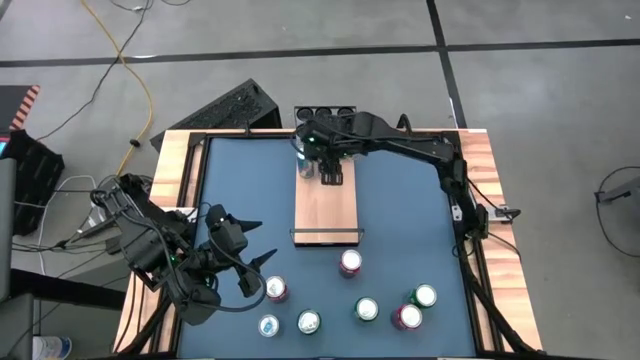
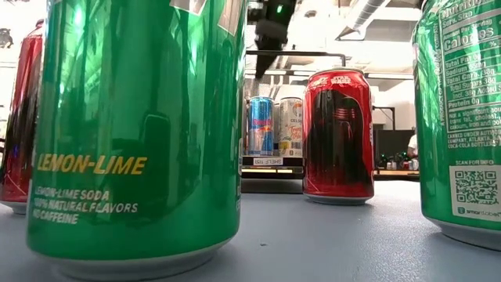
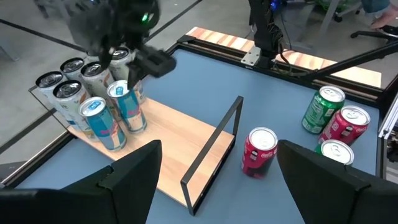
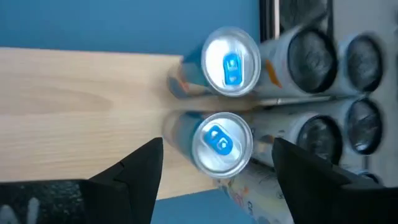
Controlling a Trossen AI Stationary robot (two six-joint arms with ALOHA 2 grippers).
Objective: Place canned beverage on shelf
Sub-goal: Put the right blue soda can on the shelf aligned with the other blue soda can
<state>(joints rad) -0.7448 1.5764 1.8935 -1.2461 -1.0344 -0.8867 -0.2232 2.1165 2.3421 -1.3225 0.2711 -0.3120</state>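
Note:
The shelf (image 1: 325, 215) is a pale wood plank lying lengthwise in the middle of the blue table, with a black wire rail (image 3: 214, 146) at its near end. Two slim blue cans (image 4: 231, 62) (image 4: 219, 140) stand upright on their bases at its far end, also visible in the left wrist view (image 3: 127, 109). My right gripper (image 1: 331, 176) hangs open just above them, touching neither. My left gripper (image 1: 258, 262) waits open over the table's near left, with nothing between its fingers.
Several loose cans stand on the table near its front edge: a red one (image 1: 349, 263) just off the shelf's near end, green and red ones (image 1: 406, 316) to the right, others (image 1: 276, 290) by my left gripper. More cans (image 4: 323, 93) cluster on the shelf's far end.

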